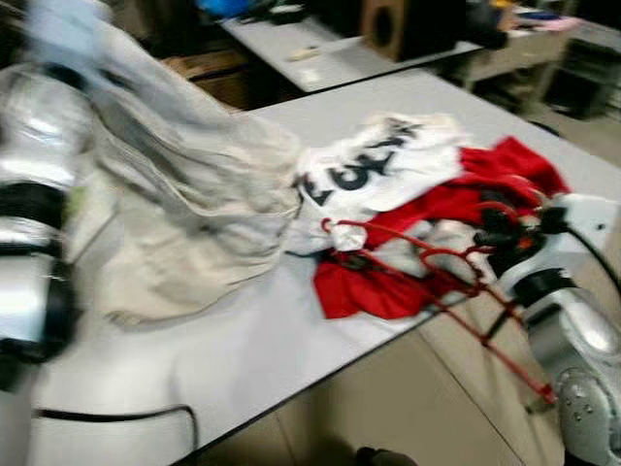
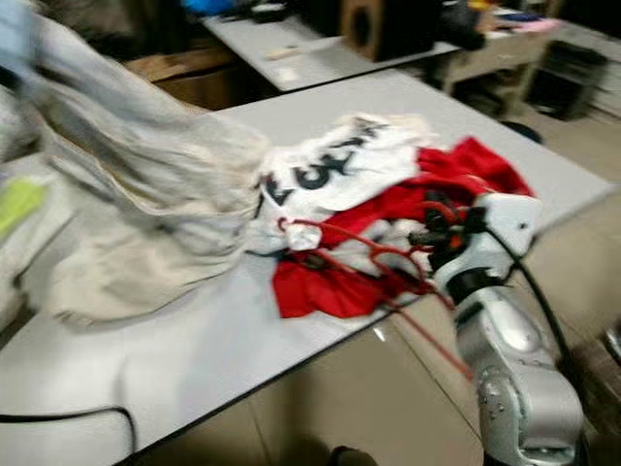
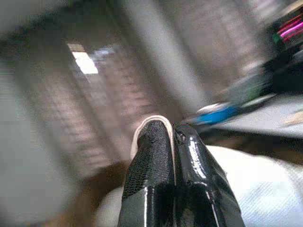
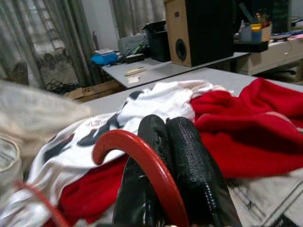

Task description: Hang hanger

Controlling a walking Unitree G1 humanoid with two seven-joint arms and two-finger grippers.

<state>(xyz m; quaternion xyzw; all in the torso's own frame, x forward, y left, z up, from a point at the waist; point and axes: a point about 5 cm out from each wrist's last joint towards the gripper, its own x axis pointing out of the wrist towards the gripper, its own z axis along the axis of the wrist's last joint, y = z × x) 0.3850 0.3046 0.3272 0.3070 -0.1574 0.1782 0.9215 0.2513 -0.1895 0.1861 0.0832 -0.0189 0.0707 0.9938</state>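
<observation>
White tee [image 1: 383, 160] w/ big black letters, too blurred and crumpled to read; sits centre of frame on a red garment [image 1: 456, 209] on the pale grey table [image 1: 291, 340]. Beige garment [image 1: 189, 209] lifted at upper left, draping down to the tabletop. Left gripper [image 3: 173, 135]: fingers pressed together, pinching a thin edge of pale fabric. Red hanger [image 1: 427, 267] lies over the clothes pile at right-centre, its lower bar sticking off the table edge toward lower right. Right gripper [image 4: 173, 142]: fingers closed side by side, the hanger's hook curving across them; can't tell exactly how it's held. Second grey table [image 1: 320, 49] at top w/ a brown speaker box [image 4: 199, 28]. Curtains [image 4: 42, 42] behind, tan tile floor [image 1: 408, 408] below. Black cable [image 1: 116, 416] at lower left.
</observation>
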